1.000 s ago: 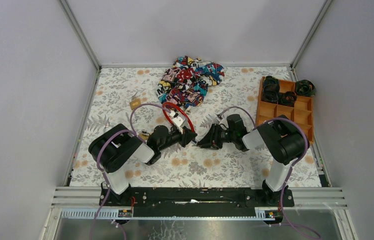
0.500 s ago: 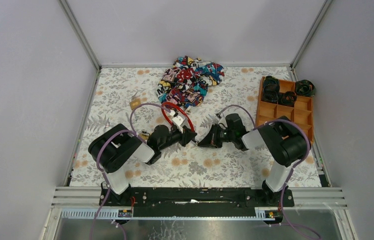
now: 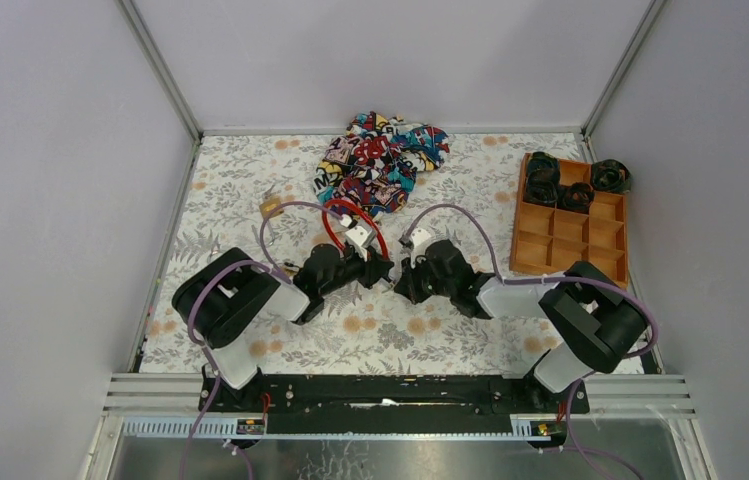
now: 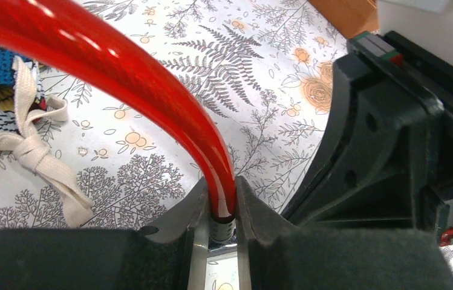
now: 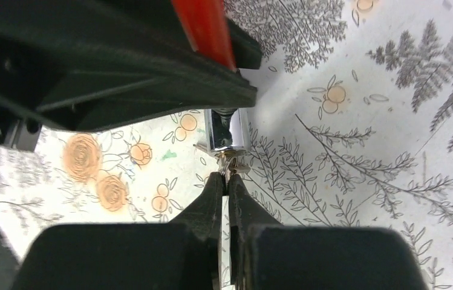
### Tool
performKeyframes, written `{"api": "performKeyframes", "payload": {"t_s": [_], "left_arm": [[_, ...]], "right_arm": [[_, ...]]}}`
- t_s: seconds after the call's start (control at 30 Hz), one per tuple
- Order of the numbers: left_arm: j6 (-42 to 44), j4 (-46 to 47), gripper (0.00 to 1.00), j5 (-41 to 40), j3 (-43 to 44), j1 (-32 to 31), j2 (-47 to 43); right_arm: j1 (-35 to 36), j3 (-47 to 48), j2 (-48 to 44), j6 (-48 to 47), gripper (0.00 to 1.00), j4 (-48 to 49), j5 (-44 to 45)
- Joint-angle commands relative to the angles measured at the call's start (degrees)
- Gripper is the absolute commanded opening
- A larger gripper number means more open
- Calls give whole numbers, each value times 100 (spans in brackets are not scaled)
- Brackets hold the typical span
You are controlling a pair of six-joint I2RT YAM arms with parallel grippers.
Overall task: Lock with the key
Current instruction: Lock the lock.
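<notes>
From above, I see both arms reaching in to meet over the middle of the flowered table (image 3: 240,185). The left gripper (image 3: 378,270) and right gripper (image 3: 400,279) are nose to nose, too crowded for me to tell how their jaws stand. The cable lock (image 3: 352,222) shows only as a red loop rising behind the left gripper. A patterned cloth (image 3: 382,158) lies beyond it, and an orange tray (image 3: 570,228) is well off to the right.

My left wrist view settles that side. The left gripper (image 4: 219,202) is nearly closed, its fingers (image 4: 189,211) clamping the cable lock (image 4: 151,90) just where the red cable enters the metal end. The right arm's black body fills the right of the view.

My right wrist view shows the chrome cylinder (image 5: 227,128) poking out below the left gripper's black finger. The key (image 5: 230,164) sticks out of its end. The right gripper (image 5: 224,181) is fully closed, its tips pinched on that key.
</notes>
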Motion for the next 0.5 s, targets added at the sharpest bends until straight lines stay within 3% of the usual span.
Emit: {"api": "performKeyframes", "payload": {"t_s": [0.0, 0.17, 0.47], "left_arm": [[94, -322, 0, 34, -109, -1, -67], [131, -380, 0, 93, -132, -6, -71], [148, -413, 0, 155, -124, -4, -71]], "right_arm": [[424, -560, -105, -1674, 0, 1131, 1114], [816, -824, 24, -2695, 0, 2004, 1803], [1037, -943, 517, -3998, 0, 2812, 1942]]}}
